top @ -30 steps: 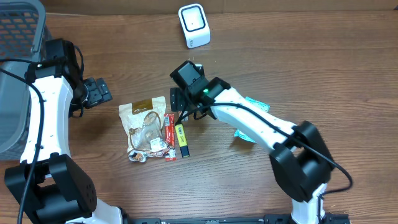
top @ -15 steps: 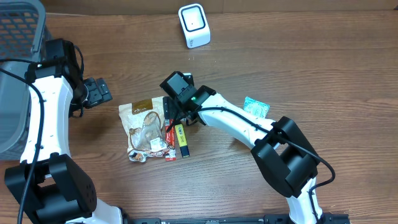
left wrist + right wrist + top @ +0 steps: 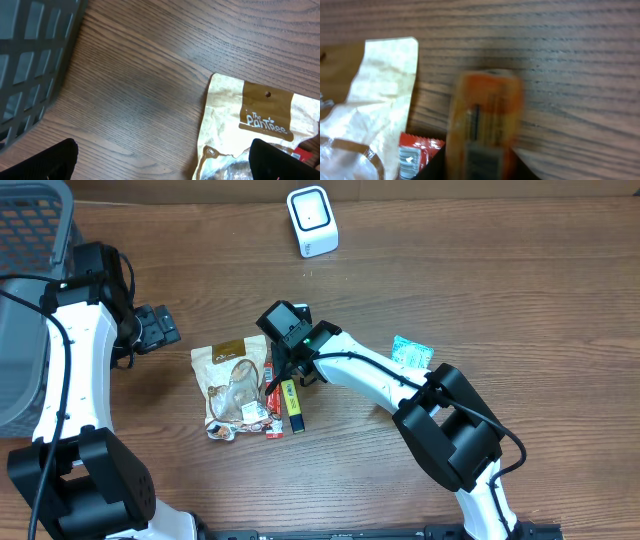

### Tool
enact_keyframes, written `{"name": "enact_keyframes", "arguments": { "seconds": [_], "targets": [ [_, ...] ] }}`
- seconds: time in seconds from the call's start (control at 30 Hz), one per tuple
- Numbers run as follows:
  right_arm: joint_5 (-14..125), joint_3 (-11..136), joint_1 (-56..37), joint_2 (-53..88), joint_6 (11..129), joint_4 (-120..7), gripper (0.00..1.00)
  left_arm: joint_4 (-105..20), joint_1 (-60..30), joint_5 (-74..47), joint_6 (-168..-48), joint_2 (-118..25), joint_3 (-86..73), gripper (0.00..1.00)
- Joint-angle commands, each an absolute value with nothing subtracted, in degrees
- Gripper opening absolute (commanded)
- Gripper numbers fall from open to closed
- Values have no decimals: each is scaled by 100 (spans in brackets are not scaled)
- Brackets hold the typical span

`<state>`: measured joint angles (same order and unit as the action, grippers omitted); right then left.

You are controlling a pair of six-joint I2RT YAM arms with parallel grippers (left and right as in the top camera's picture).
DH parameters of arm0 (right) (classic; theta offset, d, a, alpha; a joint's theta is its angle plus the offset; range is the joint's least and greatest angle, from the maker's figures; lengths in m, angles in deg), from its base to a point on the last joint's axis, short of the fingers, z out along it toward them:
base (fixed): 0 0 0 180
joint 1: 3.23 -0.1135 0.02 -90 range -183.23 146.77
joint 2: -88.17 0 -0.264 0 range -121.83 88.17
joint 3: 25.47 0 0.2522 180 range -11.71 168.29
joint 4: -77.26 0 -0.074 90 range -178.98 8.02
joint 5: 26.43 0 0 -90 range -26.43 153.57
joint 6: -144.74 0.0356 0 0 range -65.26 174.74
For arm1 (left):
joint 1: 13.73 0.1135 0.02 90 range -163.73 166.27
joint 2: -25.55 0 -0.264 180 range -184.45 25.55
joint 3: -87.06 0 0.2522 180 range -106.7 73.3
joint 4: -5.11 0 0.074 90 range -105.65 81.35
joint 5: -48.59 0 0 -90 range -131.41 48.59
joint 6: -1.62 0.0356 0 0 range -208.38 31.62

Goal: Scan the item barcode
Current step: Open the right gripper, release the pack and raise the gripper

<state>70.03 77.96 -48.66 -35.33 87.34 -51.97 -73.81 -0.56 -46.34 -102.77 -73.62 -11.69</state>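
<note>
As laid out beneath the overhead camera, counted on the wooden table: one white scanner at the far edge, one grey basket at the left, one tan snack pouch, one red packet, one orange bar, and one teal packet off to the right, well apart from the rest. Pouch, red packet and bar side by side near the middle, touching, flat on the wood.

Two arms. Right arm bent in from the lower right, wrist low over the heap. Right gripper pinched on the end of the orange bar nearer the scanner, dark fingertips against its sides; bar blurred in the wrist view.

Left arm upright beside the basket. Left gripper spread wide, holding nothing, near the pouch's far left corner but apart from it.
</note>
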Motion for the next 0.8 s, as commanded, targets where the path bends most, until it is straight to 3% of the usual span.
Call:
{"name": "enact_keyframes", "arguments": {
  "seconds": [0.0,0.13,0.17,0.23,0.3,0.33,0.4,0.47,0.53,0.6,0.77],
  "targets": [
    [7088,7835,-4896,-3562,8742,-5208,21,-7399,-67,-4627,-10209,-7345,-1193,100],
    [7088,7835,-4898,-3562,8742,-5205,68,-7399,-67,-4625,-10209,-7345,-1193,100],
    [7088,7835,-4898,-3564,8745,-5201,71,-7399,-67,-4625,-10209,-7345,-1193,100],
    [7088,7835,-4898,-3562,8747,-5157,69,-7397,-67,-4625,-10209,-7345,-1193,100],
    [7088,7835,-4898,-3562,8747,-5076,61,-7399,-67,-4627,-10209,-7345,-1193,100],
    [7086,7835,-4898,-3562,8747,-5039,55,-7397,-67,-4627,-10209,-7345,-1193,100],
    [7086,7835,-4898,-3562,8747,-4980,33,-7397,-67,-4625,-10209,-7345,-1193,100],
    [7084,7835,-4898,-3562,8747,-4947,27,-7399,-67,-4627,-10209,-7345,-1193,100],
    [7086,7835,-4896,-3562,8745,-4950,46,-7397,-67,-4625,-10209,-7345,-1193,100],
    [7088,7857,-4896,-3560,8742,-4976,59,-7399,-67,-4625,-10209,-7345,-1193,100],
    [7110,8239,-4780,-3560,8517,-4897,72,-7397,-67,-4627,-10209,-7345,-1193,100]
  ]
}}
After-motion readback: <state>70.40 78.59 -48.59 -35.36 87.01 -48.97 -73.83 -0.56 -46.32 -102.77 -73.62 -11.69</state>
